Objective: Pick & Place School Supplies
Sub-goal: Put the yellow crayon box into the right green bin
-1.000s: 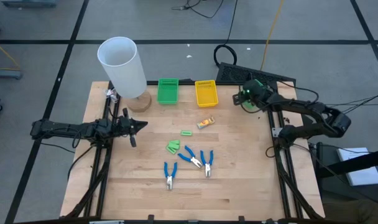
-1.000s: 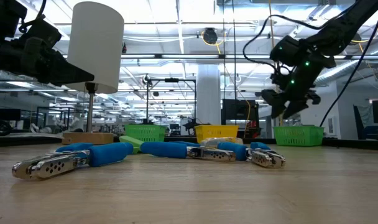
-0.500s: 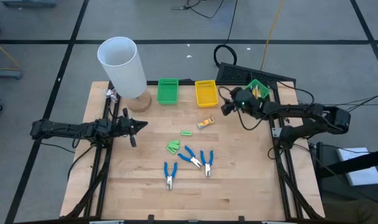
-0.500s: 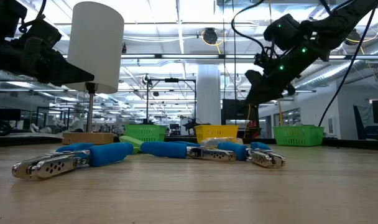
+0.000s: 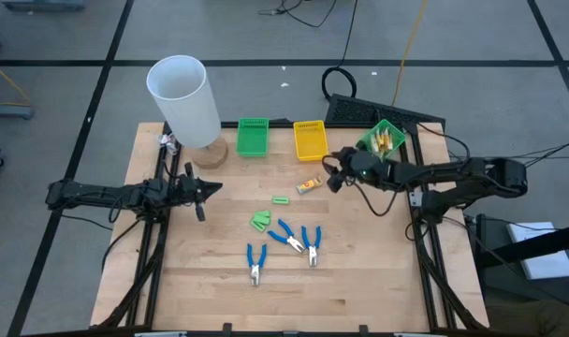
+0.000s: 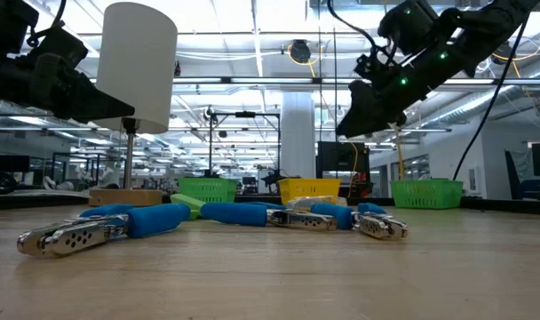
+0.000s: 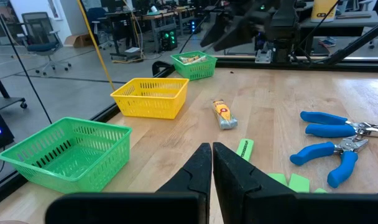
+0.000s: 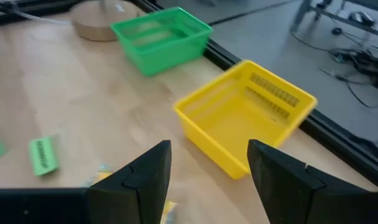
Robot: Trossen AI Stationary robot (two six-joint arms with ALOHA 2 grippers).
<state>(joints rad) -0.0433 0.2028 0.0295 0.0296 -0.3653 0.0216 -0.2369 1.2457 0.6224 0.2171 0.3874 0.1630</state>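
**Stock on the surface, right pincer over the orange stick**

I count these items on the surface (image 5: pixel 359 281). One yellow-orange stick (image 5: pixel 310 184), lying just in front of the yellow bin (image 5: pixel 310 139). One light-green strip (image 5: pixel 281 199) and light-green pieces (image 5: pixel 260 221) near the middle. Three blue-handled pliers (image 5: pixel 287 235), close together nearer the front edge. The green bin (image 5: pixel 253 137) stands beside the yellow one.

My right pincer (image 5: pixel 333 174) hangs above the surface just beside the stick, fingers spread and empty. My left pincer (image 5: pixel 212 188) waits at the left side, closed on nothing.

Risk, as I judge it: the stick seems to lie askew, so a straight descent could nudge it away, or clip the yellow bin's wall.
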